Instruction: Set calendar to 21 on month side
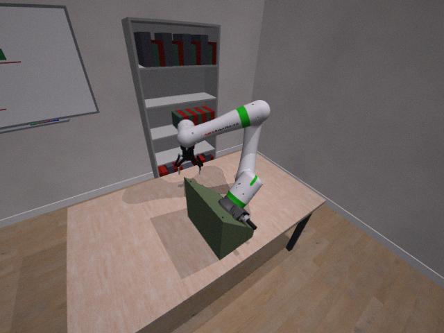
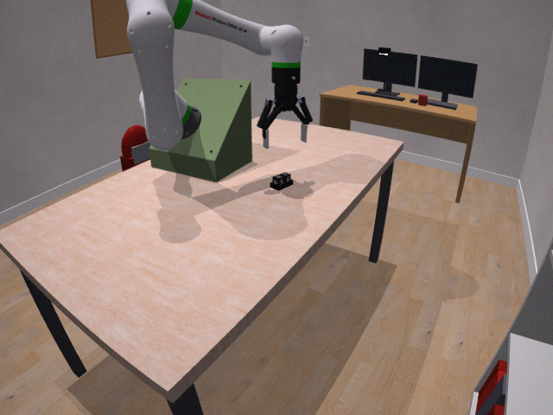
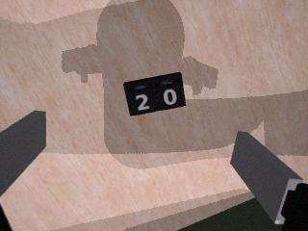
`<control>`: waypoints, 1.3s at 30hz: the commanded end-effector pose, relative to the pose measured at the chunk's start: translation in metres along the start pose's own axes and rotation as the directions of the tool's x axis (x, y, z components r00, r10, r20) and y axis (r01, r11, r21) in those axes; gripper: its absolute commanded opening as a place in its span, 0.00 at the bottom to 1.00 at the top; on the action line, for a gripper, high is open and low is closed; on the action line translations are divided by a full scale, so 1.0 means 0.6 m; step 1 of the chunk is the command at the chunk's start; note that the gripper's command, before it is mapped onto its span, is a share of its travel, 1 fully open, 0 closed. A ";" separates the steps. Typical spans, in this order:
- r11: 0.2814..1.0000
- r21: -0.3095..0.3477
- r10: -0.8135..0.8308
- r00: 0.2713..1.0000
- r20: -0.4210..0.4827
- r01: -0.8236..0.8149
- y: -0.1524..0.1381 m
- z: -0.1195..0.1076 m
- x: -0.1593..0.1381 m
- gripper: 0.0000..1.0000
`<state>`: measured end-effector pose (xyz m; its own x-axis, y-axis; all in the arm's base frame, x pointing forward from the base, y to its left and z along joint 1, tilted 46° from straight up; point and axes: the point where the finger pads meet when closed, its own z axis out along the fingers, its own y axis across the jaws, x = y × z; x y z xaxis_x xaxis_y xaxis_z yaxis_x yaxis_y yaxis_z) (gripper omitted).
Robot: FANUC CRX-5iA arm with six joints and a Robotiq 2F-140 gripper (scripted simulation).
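- End effector (image 2: 284,134) is hanging up high with both fingers spread all the way, nothing between them. On my wrist feed I can see one finger (image 3: 20,144) at the left edge and the other at the right, with the calendar on the surface between.
- Calendar (image 3: 155,93) sits on the surface (image 2: 134,250), well below the end effector and off to the side, away from the green wedge-shaped mount (image 2: 209,129). From the exterior view it's a small dark block (image 2: 281,181) closer to that camera than the fingers are.
- On the wrist feed it shows up above the middle of the frame, so I'm not centred over it yet. I'd guess I have to slide across first, then drop.
- Its top reads 2 and 0 side by side, both upright from my view. The long axis runs left to right with a slight tilt, roughly in line with the way my fingers open.
- My read: the 2 and 0 are on the cubes' top faces, not the side where the date is read, so they don't tell me whether the 2 cube (image 3: 142,101) can stay put.
- Can't make out the tray or the month name at this size.
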<state>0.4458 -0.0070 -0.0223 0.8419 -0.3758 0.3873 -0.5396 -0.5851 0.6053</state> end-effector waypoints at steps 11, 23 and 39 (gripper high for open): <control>0.872 0.003 0.490 0.872 -0.007 -0.490 0.000 0.018 0.001 1.00; 0.630 0.005 0.777 0.630 -0.005 -0.777 0.000 0.031 0.001 1.00; 0.299 0.006 0.954 0.299 -0.003 -0.954 0.001 0.044 0.001 1.00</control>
<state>0.4460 -0.0257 -0.0396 -0.2204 -0.6781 0.7011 -0.9754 0.1550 -0.1567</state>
